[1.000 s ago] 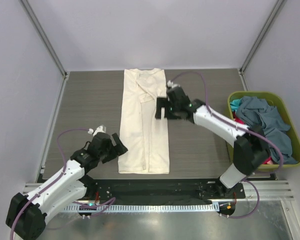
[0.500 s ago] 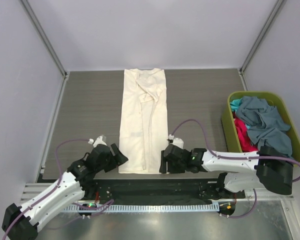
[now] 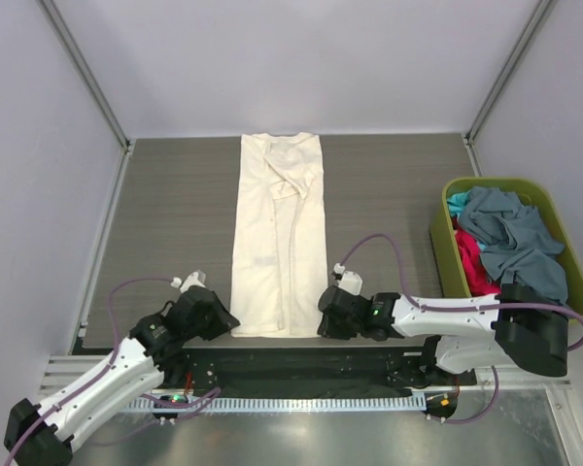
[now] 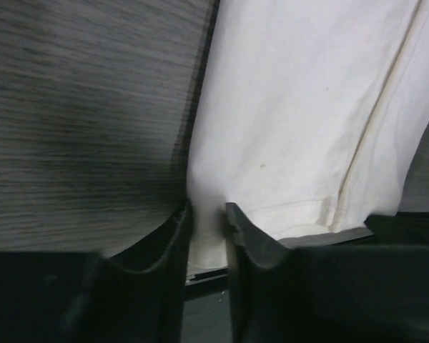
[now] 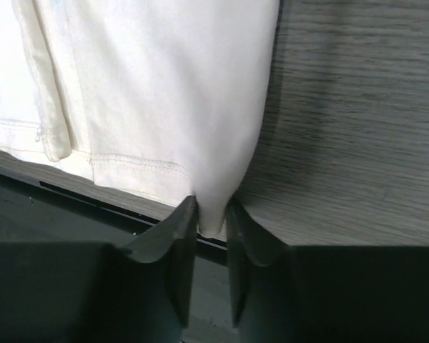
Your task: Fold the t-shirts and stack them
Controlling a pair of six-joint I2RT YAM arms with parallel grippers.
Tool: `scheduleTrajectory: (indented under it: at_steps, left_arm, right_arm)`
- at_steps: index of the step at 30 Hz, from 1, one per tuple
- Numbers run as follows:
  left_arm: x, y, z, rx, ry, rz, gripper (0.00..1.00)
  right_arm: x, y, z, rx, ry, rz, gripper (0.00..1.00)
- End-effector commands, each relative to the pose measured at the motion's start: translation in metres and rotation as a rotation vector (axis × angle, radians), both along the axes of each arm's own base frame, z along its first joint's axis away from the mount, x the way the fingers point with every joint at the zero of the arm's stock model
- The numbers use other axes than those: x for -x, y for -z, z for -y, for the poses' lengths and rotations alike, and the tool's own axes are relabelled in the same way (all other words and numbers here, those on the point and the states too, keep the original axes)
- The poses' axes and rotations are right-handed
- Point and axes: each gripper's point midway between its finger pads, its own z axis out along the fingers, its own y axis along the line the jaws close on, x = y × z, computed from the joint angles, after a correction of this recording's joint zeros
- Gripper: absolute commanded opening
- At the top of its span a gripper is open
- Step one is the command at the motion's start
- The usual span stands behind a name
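Seen from above, the long folded cream cotton t-shirt (image 3: pixel 279 243) lies lengthwise in the middle of the grey wood-grain counter (image 3: pixel 175 214). At the right edge, the olive-green plastic basket (image 3: pixel 437 243) holds a slate grey-blue tee (image 3: pixel 510 233) piled over a teal tee (image 3: pixel 457 202) and a red-pink tee (image 3: pixel 469 257). Only the wrist views show the grips. The left fingers (image 4: pixel 177 239) are clamped on the cream shirt's near-left hem corner. The right fingers (image 5: pixel 180 225), nearly together, pinch its near-right corner.
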Motion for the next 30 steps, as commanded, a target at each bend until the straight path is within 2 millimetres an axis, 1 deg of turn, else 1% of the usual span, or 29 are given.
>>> scheduleTrajectory:
  at_steps: [1, 3, 4, 5, 6, 7, 8, 9, 10, 11, 12, 13, 14, 15, 16, 18, 19, 20, 21, 22, 23, 24, 25, 26, 27, 28, 29, 30]
  left_arm:
    - [0.014, 0.014, -0.007, -0.038, 0.013, -0.065, 0.22]
    - [0.013, 0.01, -0.004, -0.027, 0.022, -0.053, 0.1]
    - [0.013, 0.009, -0.004, -0.029, 0.029, -0.048, 0.0]
    - [0.011, 0.005, -0.003, -0.024, 0.033, -0.036, 0.0]
    - [0.01, 0.001, -0.004, -0.036, 0.042, -0.025, 0.0]
    - [0.005, -0.011, -0.002, -0.03, 0.039, -0.003, 0.0]
    - [0.005, -0.014, -0.001, -0.026, 0.042, 0.0, 0.0]
    - [-0.001, -0.023, 0.002, -0.022, 0.04, 0.02, 0.0]
    - [-0.005, -0.028, 0.003, -0.029, 0.04, 0.036, 0.0]
    - [-0.009, -0.034, 0.002, -0.04, 0.038, 0.051, 0.0]
    - [-0.016, -0.038, -0.001, -0.085, 0.032, 0.071, 0.0]
    - [-0.026, -0.059, 0.002, -0.079, 0.027, 0.114, 0.0]
    - [-0.033, -0.07, 0.004, -0.086, 0.024, 0.139, 0.0]
    - [-0.042, -0.075, 0.002, -0.126, 0.015, 0.151, 0.0]
    - [-0.054, -0.1, 0.009, -0.118, 0.023, 0.204, 0.0]
    - [-0.067, -0.117, 0.013, -0.139, 0.024, 0.239, 0.0]
    - [-0.078, -0.118, 0.016, -0.184, 0.039, 0.242, 0.0]
    - [-0.089, -0.137, 0.022, -0.176, 0.039, 0.275, 0.0]
    - [-0.099, -0.143, 0.022, -0.19, 0.027, 0.282, 0.0]
    - [-0.11, -0.141, 0.026, -0.209, 0.033, 0.274, 0.0]
    - [-0.124, -0.156, 0.03, -0.208, 0.034, 0.304, 0.0]
    - [-0.138, -0.16, 0.025, -0.211, 0.011, 0.308, 0.0]
    - [-0.151, -0.155, 0.03, -0.21, 0.016, 0.291, 0.0]
    - [-0.161, -0.158, 0.03, -0.216, 0.013, 0.302, 0.0]
    - [-0.178, -0.17, 0.026, -0.216, -0.016, 0.325, 0.0]
    - [-0.19, -0.171, 0.025, -0.229, -0.029, 0.326, 0.0]
    - [-0.202, -0.159, 0.019, -0.276, -0.035, 0.295, 0.0]
    - [-0.217, -0.17, 0.018, -0.275, -0.052, 0.31, 0.0]
  right_arm:
    - [0.0, 0.019, 0.024, 0.094, 0.038, 0.01, 0.24]
    - [0.001, 0.018, 0.024, 0.089, 0.038, 0.01, 0.15]
    - [0.001, 0.018, 0.025, 0.088, 0.037, 0.009, 0.03]
    - [-0.001, 0.013, 0.024, 0.075, 0.042, 0.021, 0.01]
    - [0.001, 0.012, 0.028, 0.094, 0.042, 0.021, 0.01]
    - [-0.005, 0.003, 0.026, 0.088, 0.051, 0.049, 0.01]
    - [-0.007, -0.002, 0.027, 0.089, 0.055, 0.063, 0.01]
    - [-0.011, -0.012, 0.029, 0.09, 0.049, 0.092, 0.01]
    - [-0.021, -0.026, 0.023, 0.074, 0.055, 0.134, 0.01]
    - [-0.026, -0.034, 0.021, 0.068, 0.05, 0.153, 0.01]
    - [-0.036, -0.039, 0.026, 0.088, 0.055, 0.168, 0.01]
    - [-0.045, -0.053, 0.019, 0.064, 0.053, 0.183, 0.01]
    - [-0.052, -0.06, 0.018, 0.061, 0.057, 0.193, 0.01]
    - [-0.063, -0.072, 0.015, 0.06, 0.04, 0.22, 0.01]
    - [-0.077, -0.078, 0.019, 0.065, 0.068, 0.231, 0.01]
    - [-0.093, -0.091, 0.02, 0.071, 0.067, 0.253, 0.01]
    - [-0.112, -0.102, 0.022, 0.084, 0.076, 0.279, 0.01]
    - [-0.12, -0.107, 0.023, 0.091, 0.074, 0.29, 0.01]
    - [-0.13, -0.111, 0.025, 0.103, 0.081, 0.298, 0.01]
    - [-0.143, -0.118, 0.023, 0.12, 0.067, 0.319, 0.01]
    - [-0.158, -0.12, 0.029, 0.137, 0.089, 0.324, 0.01]
    - [-0.17, -0.133, 0.025, 0.121, 0.092, 0.345, 0.01]
    - [-0.179, -0.135, 0.026, 0.14, 0.076, 0.355, 0.01]
    - [-0.194, -0.125, 0.032, 0.177, 0.093, 0.334, 0.01]
    - [-0.207, -0.137, 0.028, 0.167, 0.097, 0.361, 0.01]
    - [-0.216, -0.135, 0.028, 0.178, 0.099, 0.357, 0.01]
    - [-0.229, -0.126, 0.032, 0.211, 0.095, 0.341, 0.01]
    - [-0.241, -0.132, 0.029, 0.199, 0.099, 0.35, 0.01]
